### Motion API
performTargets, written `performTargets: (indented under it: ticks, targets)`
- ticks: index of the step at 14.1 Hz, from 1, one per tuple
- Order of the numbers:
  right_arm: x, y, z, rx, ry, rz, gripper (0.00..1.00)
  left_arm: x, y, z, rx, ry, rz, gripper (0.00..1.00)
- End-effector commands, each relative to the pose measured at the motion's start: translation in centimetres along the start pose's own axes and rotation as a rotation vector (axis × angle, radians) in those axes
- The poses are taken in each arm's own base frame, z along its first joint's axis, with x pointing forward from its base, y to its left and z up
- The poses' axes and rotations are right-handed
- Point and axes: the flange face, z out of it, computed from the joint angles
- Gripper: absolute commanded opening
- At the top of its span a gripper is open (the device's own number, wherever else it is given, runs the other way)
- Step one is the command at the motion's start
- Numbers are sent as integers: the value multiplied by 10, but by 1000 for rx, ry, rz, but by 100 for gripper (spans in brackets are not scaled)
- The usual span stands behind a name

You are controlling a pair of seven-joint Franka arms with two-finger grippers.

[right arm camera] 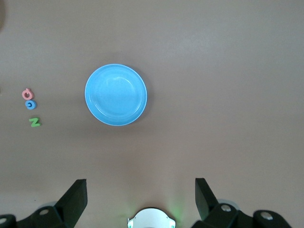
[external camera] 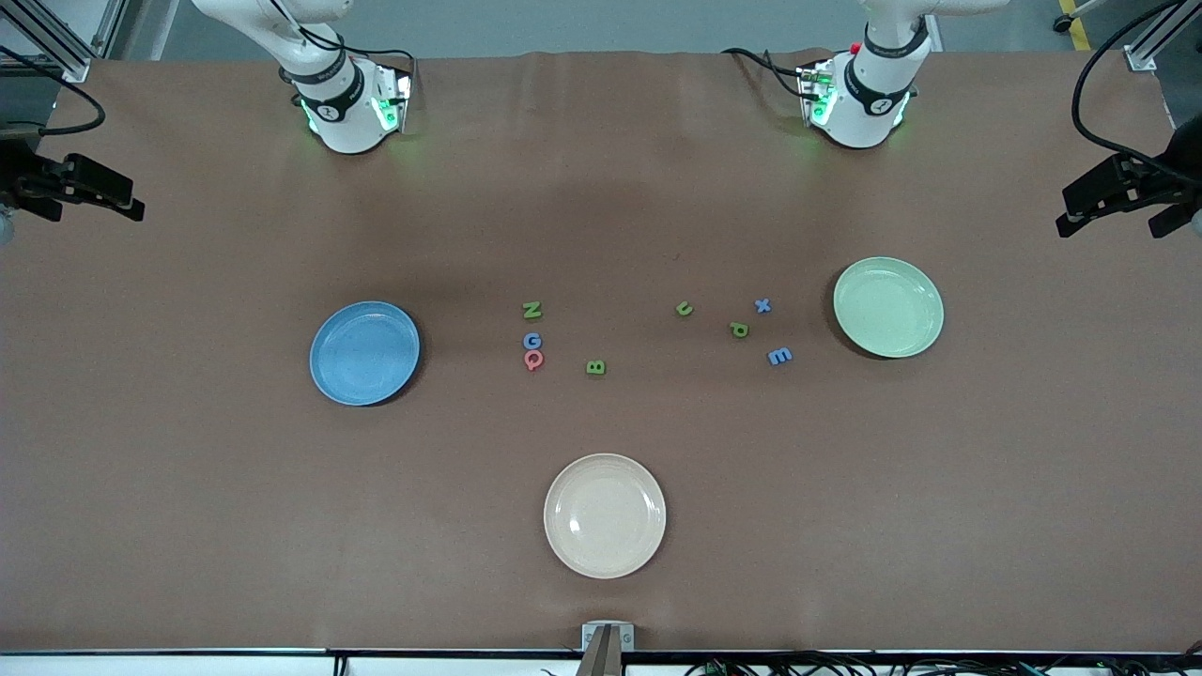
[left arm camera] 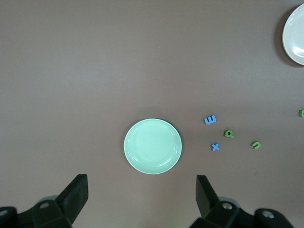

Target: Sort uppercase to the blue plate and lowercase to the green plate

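The uppercase letters N (external camera: 531,309), G (external camera: 532,340), Q (external camera: 533,360) and B (external camera: 595,367) lie mid-table, toward the blue plate (external camera: 364,353). The lowercase letters u (external camera: 684,308), x (external camera: 762,305), p (external camera: 739,330) and m (external camera: 779,356) lie beside the green plate (external camera: 888,307). Both plates hold nothing. My left gripper (left arm camera: 141,194) hangs open and high over bare table near the green plate (left arm camera: 153,146). My right gripper (right arm camera: 141,197) hangs open and high over bare table near the blue plate (right arm camera: 116,94). Both grippers show in the front view.
A cream plate (external camera: 605,515) sits nearer to the front camera than the letters. The arm bases (external camera: 347,113) (external camera: 859,103) stand along the table's back edge. My black grippers (external camera: 70,183) (external camera: 1122,192) reach in at both table ends.
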Motion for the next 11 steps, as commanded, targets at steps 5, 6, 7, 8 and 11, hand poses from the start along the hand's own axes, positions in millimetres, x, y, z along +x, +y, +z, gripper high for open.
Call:
performTargets:
  ticks: [5, 6, 7, 8, 11]
  targets:
    - [-9, 4, -9, -4, 73, 0, 100, 4, 46, 61, 2, -148, -18, 100]
    - [-9, 5, -9, -4, 80, 0, 100, 4, 61, 75, 5, -163, -35, 100]
    - [-8, 5, -10, -5, 81, 0, 100, 6, 73, 93, -4, -175, -75, 100]
    - [-9, 6, -10, -4, 80, 2, 100, 7, 85, 110, -13, -169, -110, 100]
    - [-10, 9, -9, -3, 71, 9, 100, 1, 122, 167, -5, -149, -188, 100]
